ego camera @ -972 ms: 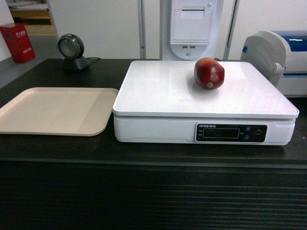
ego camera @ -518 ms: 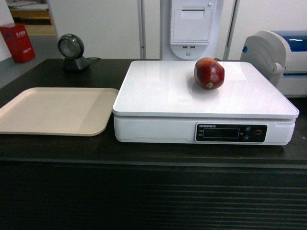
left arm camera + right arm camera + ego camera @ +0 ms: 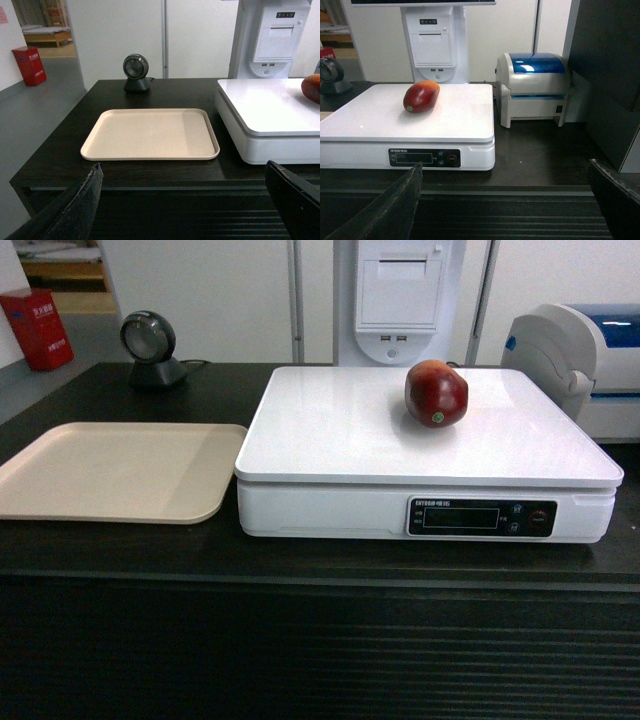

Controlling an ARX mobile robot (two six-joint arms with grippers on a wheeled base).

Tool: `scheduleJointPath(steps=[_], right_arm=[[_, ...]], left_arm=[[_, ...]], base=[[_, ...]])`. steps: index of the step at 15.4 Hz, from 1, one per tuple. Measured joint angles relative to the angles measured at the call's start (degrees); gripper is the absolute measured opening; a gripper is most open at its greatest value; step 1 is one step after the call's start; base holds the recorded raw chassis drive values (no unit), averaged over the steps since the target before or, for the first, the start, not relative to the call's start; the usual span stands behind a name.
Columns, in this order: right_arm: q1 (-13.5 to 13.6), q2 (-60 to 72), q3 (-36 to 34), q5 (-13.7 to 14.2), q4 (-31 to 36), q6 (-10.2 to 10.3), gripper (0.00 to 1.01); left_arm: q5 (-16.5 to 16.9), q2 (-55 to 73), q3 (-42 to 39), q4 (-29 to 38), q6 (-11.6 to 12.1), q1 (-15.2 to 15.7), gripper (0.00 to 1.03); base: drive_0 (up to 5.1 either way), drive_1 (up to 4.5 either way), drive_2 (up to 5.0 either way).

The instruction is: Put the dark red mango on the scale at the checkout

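The dark red mango (image 3: 436, 393) lies on the white scale (image 3: 330, 440), toward the back right of its platform; in the right wrist view the mango (image 3: 421, 96) rests on the scale (image 3: 380, 120) with nothing touching it. The scale stands on the black checkout (image 3: 300, 640) counter. My left gripper (image 3: 182, 175) is open, held in front of the counter's ribbed panel with nothing between its fingers. My right gripper (image 3: 504, 175) is open too, low before the counter and well short of the scale. Neither gripper shows in the head view.
A beige tray (image 3: 110, 472) lies left of the scale. A black round scanner (image 3: 150, 348) stands at the back left. A white receipt printer tower (image 3: 398, 295) rises behind the scale, and a white-and-blue label printer (image 3: 534, 87) sits to its right.
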Motion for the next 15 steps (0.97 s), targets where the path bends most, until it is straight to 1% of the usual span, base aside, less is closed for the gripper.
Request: scheduleJointPath(steps=[15], right_arm=[[0.0, 0.0, 0.0, 0.0, 0.0, 0.0, 0.98]], left_arm=[[0.0, 0.0, 0.0, 0.0, 0.0, 0.0, 0.98]], base=[[0.0, 0.0, 0.0]])
